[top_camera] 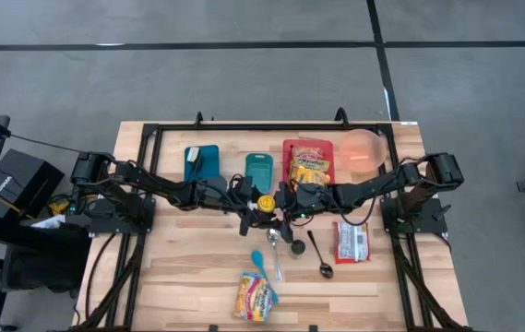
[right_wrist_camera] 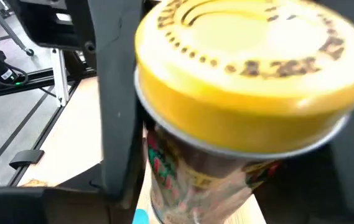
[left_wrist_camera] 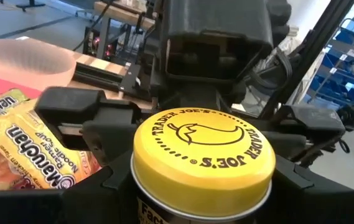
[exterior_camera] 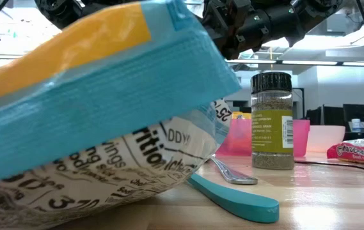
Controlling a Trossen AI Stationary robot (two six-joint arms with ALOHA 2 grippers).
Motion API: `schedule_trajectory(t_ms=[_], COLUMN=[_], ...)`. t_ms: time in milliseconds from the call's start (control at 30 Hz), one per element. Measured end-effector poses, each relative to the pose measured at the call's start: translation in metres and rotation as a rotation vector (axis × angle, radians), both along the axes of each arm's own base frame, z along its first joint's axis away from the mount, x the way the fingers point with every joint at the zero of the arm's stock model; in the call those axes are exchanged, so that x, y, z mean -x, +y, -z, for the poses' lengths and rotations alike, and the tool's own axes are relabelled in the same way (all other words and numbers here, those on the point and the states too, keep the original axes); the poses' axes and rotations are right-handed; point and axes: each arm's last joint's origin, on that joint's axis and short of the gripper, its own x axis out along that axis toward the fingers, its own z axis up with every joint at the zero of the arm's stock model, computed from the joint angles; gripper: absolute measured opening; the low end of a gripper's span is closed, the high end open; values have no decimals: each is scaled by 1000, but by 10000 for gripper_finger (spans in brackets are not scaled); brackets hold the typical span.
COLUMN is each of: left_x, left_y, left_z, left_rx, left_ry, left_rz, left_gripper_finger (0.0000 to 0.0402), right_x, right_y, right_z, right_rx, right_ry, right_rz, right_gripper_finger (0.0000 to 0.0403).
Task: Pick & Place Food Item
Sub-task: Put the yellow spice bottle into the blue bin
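**Two pincers, one yellow-lidded jar, mid-table**

Both my arms meet over the table's middle, and the jar [top_camera: 266, 202] stands upright right between them, its long axis vertical. My left gripper [top_camera: 248, 208] clamps its body just under the lid. My right gripper [top_camera: 285, 205] sits just beside it on the other side, fingers closed around the jar too, so equally near. The lid's bright yellow with a chili logo, over a colourful printed label.
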Motion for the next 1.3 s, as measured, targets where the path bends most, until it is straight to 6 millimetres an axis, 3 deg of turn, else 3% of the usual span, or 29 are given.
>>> schedule_trajectory(t_ms=[300,533,833,1300], left_x=[0,0,11,46], left_y=[0,0,1,10], left_z=[0,-2,-20,-49], left_rx=[-15,-20,-46,-180], left_ry=[-5,-10,-16,73], left_rz=[-5,-5,-2,-247], left_gripper_finger=[211,211,211,211], right_x=[1,8,20,41], right_y=[0,0,3,5], right_z=[2,11,13,-23], right_rx=[1,54,72,94], right_ry=[24,150,272,208], right_rz=[0,-20,-37,-57], right_gripper_finger=[292,297,297,297])
